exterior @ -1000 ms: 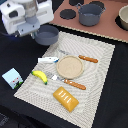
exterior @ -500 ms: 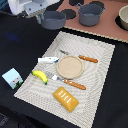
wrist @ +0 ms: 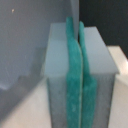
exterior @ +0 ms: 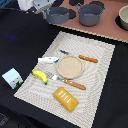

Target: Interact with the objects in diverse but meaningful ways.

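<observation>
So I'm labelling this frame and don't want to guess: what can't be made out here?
- Gripper, exterior view: mostly cut off by the top edge; its fingertips blur against the saucepan.
- Wrist view: the close-up green pads and the grey and pale surfaces around them fill most of the frame and hide the mat and toys.
- Bowl, exterior view: cut by the right edge.
- Carton and tube, exterior view: print too small to read.
- Fork tines, exterior view: blurred.

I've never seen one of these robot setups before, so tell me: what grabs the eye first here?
A striped placemat laid like a toy dinner setting: a tan plate in its middle, an orange-handled knife and fork flanking it, and a yellow-orange slab nearer the camera. A yellow banana lies at the mat's edge on the exterior view's left. In the wrist view, the gripper's teal pads sit pressed together.
</observation>
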Robot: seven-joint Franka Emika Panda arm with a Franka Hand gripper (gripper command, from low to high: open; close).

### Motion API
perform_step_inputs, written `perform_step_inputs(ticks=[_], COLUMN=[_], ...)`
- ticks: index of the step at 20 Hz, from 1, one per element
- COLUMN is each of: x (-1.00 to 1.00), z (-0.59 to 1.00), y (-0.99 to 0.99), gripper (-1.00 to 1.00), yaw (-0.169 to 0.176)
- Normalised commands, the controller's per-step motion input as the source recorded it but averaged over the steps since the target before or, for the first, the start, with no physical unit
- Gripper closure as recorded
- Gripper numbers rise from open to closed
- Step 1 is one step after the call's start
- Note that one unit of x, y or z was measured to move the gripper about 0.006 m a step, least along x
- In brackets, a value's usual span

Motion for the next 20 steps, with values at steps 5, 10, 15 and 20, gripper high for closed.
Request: perform_step_inputs(ticks=[5,10,15,20], x=[0.29,0.24,0.26,0.24], z=[0.30,0.14,0.00,0.00], y=[0.64,0.55,0.40,0.42], gripper=[1.00,1.00,1.00,1.00], yaw=[0.017,0.016,0.013,0.029])
